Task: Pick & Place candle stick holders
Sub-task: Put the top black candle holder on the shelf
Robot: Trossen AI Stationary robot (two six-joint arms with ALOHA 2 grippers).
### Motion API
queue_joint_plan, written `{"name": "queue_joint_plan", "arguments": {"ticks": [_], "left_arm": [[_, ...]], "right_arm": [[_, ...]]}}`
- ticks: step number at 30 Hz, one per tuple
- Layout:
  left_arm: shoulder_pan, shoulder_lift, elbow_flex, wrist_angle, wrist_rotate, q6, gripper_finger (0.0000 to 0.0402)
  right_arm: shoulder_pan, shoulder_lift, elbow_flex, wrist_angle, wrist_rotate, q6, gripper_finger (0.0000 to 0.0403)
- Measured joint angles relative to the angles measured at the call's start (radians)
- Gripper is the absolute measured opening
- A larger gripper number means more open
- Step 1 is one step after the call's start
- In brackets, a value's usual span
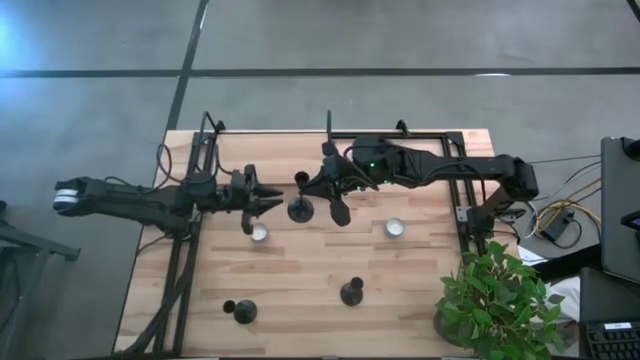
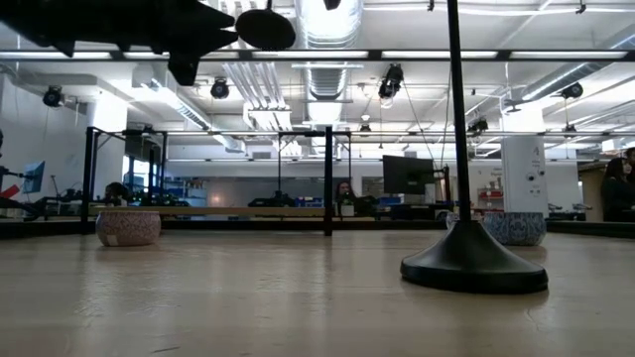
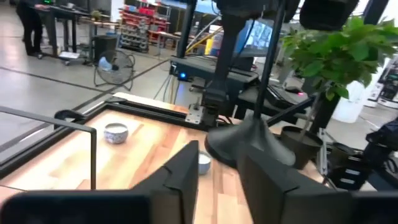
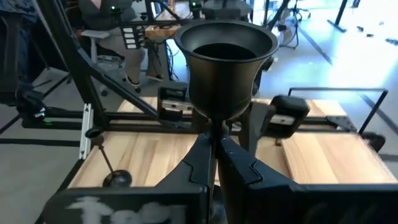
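A pale wooden desk (image 1: pixel 320 275) in a big workshop, with three black candle holders.

The right gripper (image 4: pixel 214 155) has its jaws clamped on the thin stem of the middle candle holder (image 1: pixel 300 205), just under its cup. The left gripper (image 3: pixel 217 180), jaws slightly apart and empty, hovers just beside that holder's base. Two other holders (image 1: pixel 351 291) stand nearer the front edge. Stiff metal, probably bottom-heavy and slick; the stem looks the best hold.

Three black candle stick holders (image 1: pixel 299 208) (image 1: pixel 351 292) (image 1: pixel 245 312), upright, well apart
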Motion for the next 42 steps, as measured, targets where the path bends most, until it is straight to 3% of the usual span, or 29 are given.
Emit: {"name": "queue_joint_plan", "arguments": {"ticks": [4,9,36,42], "left_arm": [[0.000,0.020,0.012,-0.001,0.003,0.000,0.0165],[0.000,0.042,0.027,0.001,0.033,0.000,0.0176],[0.000,0.076,0.028,0.020,0.070,-0.007,0.0176],[0.000,0.075,0.028,0.020,0.072,0.005,0.0143]], "right_arm": [[-0.003,0.018,0.000,0.002,0.000,0.001,0.0008],[-0.012,0.048,0.000,0.038,0.000,0.000,0.0008],[-0.026,0.143,-0.001,0.216,-0.037,0.053,0.0008],[-0.027,0.144,-0.001,0.212,-0.037,0.053,0.0008]]}}
